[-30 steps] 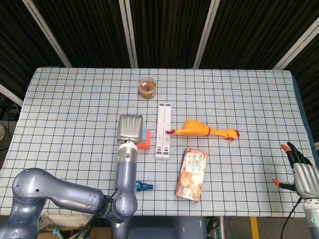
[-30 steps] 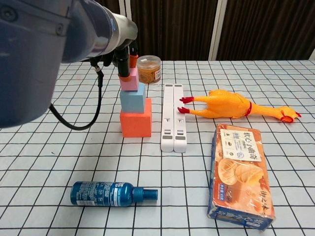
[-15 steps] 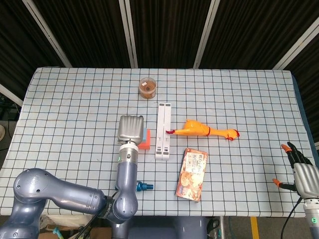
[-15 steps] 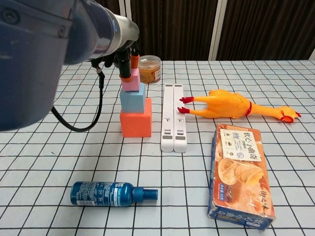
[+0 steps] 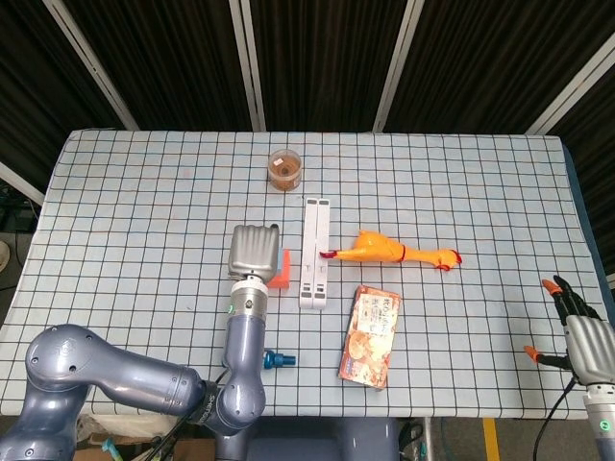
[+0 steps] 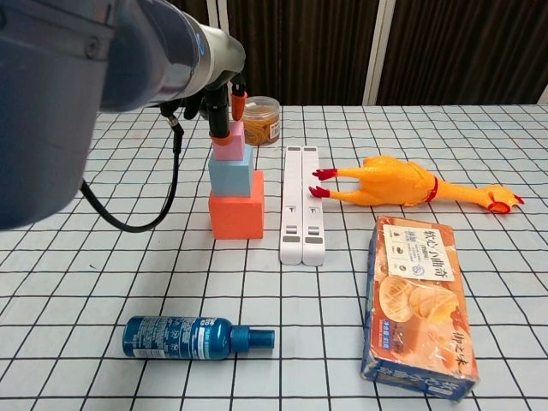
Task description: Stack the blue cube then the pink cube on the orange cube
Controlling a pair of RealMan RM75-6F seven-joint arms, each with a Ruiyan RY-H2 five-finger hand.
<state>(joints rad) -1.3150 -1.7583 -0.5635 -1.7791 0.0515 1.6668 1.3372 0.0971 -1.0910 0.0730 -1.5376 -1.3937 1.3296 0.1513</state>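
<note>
Stack stands near the table's middle: small pink cube [image 6: 229, 145] on pale blue cube [image 6: 231, 175] on orange cube [image 6: 236, 215]. Your left hand [image 6: 221, 101] is letting go of the pink cube. Spread fingers gently, lift straight up. Right hand [image 5: 584, 334] splayed, empty.

From the head view the left hand [image 5: 253, 252] hides the blue and pink cubes; the right hand [image 5: 583, 336] is cut off by the picture's edge.

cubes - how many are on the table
3, all in one stack left of the white bars: orange cube at the bottom, blue cube on it, pink cube on top under the left hand.
</note>
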